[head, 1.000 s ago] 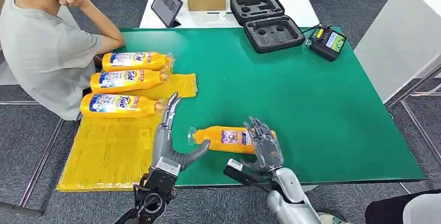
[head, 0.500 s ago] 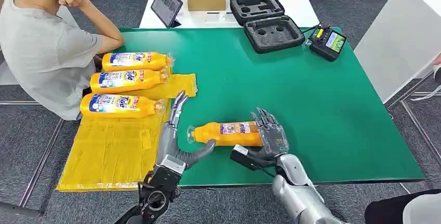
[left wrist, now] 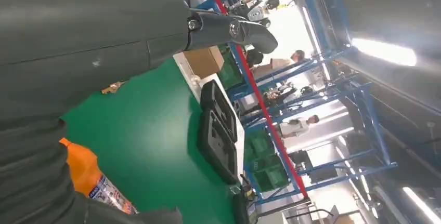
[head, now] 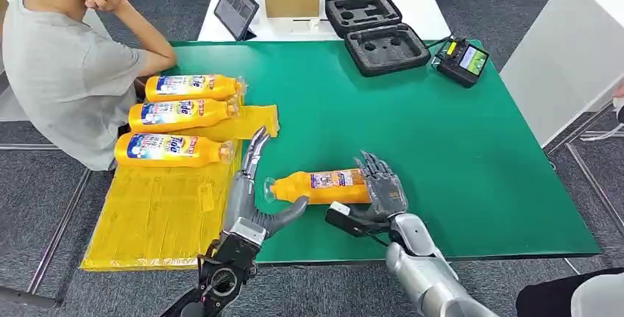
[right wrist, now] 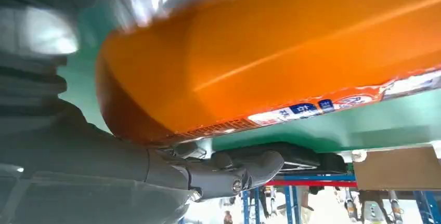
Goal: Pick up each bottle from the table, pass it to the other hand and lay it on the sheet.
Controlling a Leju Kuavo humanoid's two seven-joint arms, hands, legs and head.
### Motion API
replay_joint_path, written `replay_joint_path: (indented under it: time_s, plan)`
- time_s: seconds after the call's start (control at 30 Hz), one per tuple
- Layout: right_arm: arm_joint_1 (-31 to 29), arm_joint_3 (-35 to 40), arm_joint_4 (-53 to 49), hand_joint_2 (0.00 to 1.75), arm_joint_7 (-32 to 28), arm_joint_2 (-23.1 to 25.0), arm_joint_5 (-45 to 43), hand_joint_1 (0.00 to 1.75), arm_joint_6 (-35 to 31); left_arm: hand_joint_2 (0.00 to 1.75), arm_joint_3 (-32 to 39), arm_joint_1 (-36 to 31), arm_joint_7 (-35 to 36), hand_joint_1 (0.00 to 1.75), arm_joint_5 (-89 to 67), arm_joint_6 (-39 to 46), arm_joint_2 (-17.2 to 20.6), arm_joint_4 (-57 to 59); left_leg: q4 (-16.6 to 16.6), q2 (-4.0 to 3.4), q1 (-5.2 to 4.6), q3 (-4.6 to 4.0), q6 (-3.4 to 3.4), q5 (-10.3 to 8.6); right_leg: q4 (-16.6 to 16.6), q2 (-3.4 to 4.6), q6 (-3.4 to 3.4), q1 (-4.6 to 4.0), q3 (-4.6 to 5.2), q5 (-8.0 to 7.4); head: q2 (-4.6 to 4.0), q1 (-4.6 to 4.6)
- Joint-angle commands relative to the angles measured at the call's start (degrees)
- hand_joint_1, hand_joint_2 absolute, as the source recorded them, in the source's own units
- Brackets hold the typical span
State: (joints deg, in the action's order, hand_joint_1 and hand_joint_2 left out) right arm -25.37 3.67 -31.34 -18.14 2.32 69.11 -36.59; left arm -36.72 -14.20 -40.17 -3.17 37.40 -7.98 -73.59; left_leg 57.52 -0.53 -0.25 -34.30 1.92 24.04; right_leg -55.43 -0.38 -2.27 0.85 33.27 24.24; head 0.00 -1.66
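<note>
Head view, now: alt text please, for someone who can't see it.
The robot's right hand holds an orange detergent bottle above the green table, its cap end next to the open left hand. Three more bottles lie on a yellow sheet beside a seated person.
</note>
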Motion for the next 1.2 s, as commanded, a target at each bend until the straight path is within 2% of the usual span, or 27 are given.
replay_joint_path:
  time_s: [0.03,0.47,0.77,1.2]
  plan:
    - [-0.07,1.16,4.81,1.75,1.67,-0.16,2.38,0.00,0.76,1.75,-1.25,-1.98,0.17,0.00,-0.21,0.21,0.40,3.62,-0.05,0.12,0.07,0.13,-0.10,0.00,0.09,-0.07,0.08,-0.07,-0.18,0.01,0.00,0.00]
    - [0.43,2.75,1.99,1.75,0.96,1.04,3.98,0.00,0.48,1.75,-1.24,-1.76,0.17,0.00,-0.45,0.48,0.60,2.89,-0.04,0.08,0.05,0.24,-0.08,-0.01,0.06,-0.03,0.08,-0.05,-0.26,0.00,0.00,0.00]
    - [-1.80,2.92,3.42,1.75,1.89,1.47,3.34,0.00,7.15,1.75,-1.41,-1.83,0.17,0.00,-0.48,0.36,0.46,2.55,-0.02,-0.08,0.06,0.25,-0.07,0.00,0.04,0.03,0.07,-0.07,-0.23,-0.02,0.00,0.00]
    - [-3.14,4.25,4.34,1.75,2.23,2.30,4.02,0.00,8.55,1.75,-0.99,-1.61,0.17,0.00,-0.41,0.09,0.49,2.30,-0.04,-0.09,0.08,0.28,-0.11,0.01,0.06,0.06,0.11,-0.09,-0.27,-0.01,0.00,0.00]
